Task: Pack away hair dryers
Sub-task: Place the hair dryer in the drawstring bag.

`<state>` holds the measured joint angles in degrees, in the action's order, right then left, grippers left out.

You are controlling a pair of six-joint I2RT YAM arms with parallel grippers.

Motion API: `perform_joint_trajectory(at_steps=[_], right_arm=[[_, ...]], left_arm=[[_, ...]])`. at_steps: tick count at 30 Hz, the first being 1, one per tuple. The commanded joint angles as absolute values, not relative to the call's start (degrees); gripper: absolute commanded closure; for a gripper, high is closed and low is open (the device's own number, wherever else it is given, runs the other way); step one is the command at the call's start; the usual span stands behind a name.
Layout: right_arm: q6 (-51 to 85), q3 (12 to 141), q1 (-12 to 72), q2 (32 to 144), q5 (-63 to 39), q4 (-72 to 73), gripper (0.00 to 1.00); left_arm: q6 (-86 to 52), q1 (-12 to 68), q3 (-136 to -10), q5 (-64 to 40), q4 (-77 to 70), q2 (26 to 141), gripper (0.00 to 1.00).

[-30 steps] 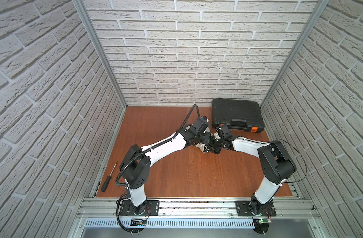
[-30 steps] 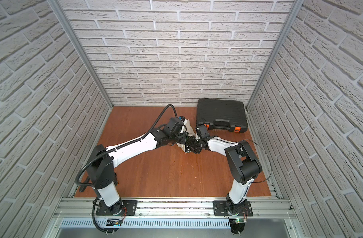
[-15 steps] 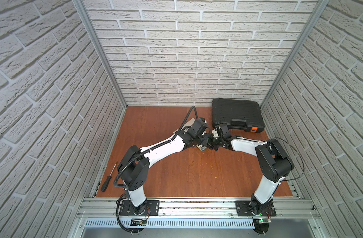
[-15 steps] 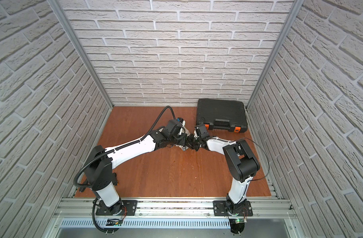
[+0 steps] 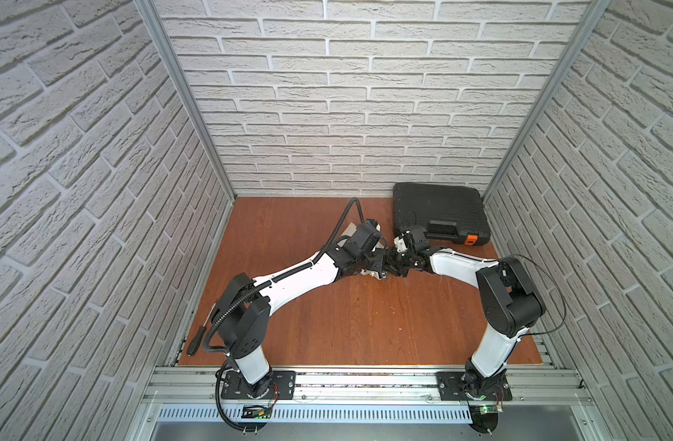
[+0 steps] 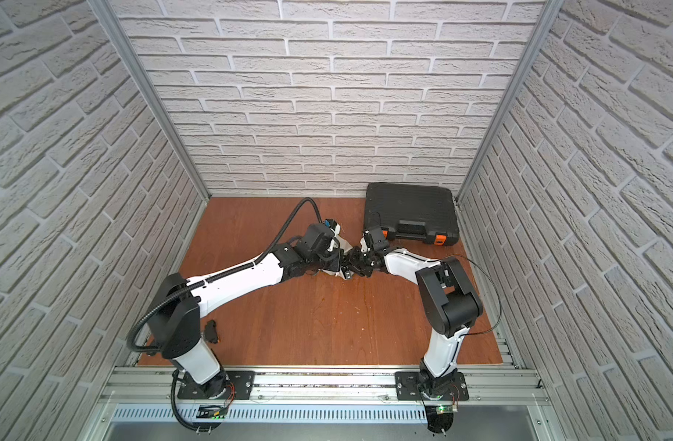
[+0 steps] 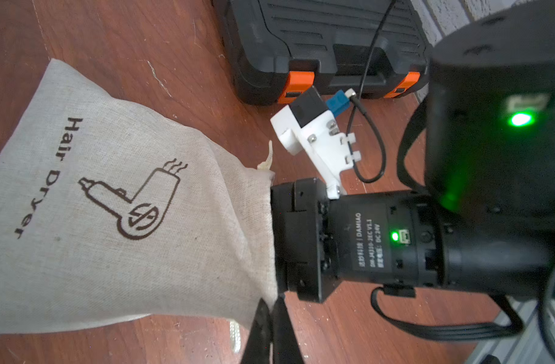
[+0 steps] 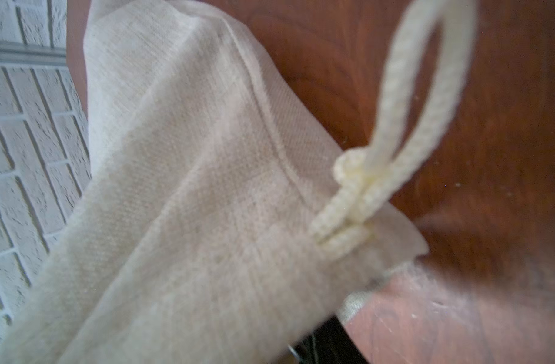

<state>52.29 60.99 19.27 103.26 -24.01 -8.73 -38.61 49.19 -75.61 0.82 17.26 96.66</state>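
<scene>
Left end effector (image 7: 271, 304) pinches bag (image 7: 128, 205) rim | bag contents hidden

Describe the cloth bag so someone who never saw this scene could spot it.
On the reddish wooden tabletop, find the black tool case with orange latches at the back right. Just in front of it, toward the middle, is the drawstring bag. It is the only soft beige cloth item, printed "Hair Dryer" with a dryer outline.

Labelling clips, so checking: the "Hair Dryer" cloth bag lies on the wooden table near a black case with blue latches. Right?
The latches are orange, not blue, as the left wrist view shows; otherwise right: cloth bag on the wooden table near the black case.
</scene>
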Motion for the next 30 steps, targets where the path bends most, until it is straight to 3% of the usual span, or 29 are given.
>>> perform_joint_trajectory(at_steps=[1,11,22,27,30], right_arm=[[47.0,61.2,19.1,103.2,-23.1,-11.6,0.53],[43.4,64.2,20.7,108.3,-21.8,-14.0,0.50],[48.1,65.3,22.0,111.5,-26.5,-5.1,0.49],[50.9,64.0,21.9,111.8,-28.0,-0.6,0.55],[53.1,63.1,21.6,111.9,-29.5,2.5,0.66]], left_arm=[[-37.8,49.4,-75.2,0.1,14.9,94.1,1.00],[-38.8,49.4,-74.6,-1.7,10.6,94.1,1.00],[-41.0,49.7,-73.8,-3.7,5.9,95.3,1.00],[-41.6,49.7,-72.8,-3.7,4.9,94.8,1.00],[-41.7,49.3,-72.0,-3.5,5.3,94.2,1.00]])
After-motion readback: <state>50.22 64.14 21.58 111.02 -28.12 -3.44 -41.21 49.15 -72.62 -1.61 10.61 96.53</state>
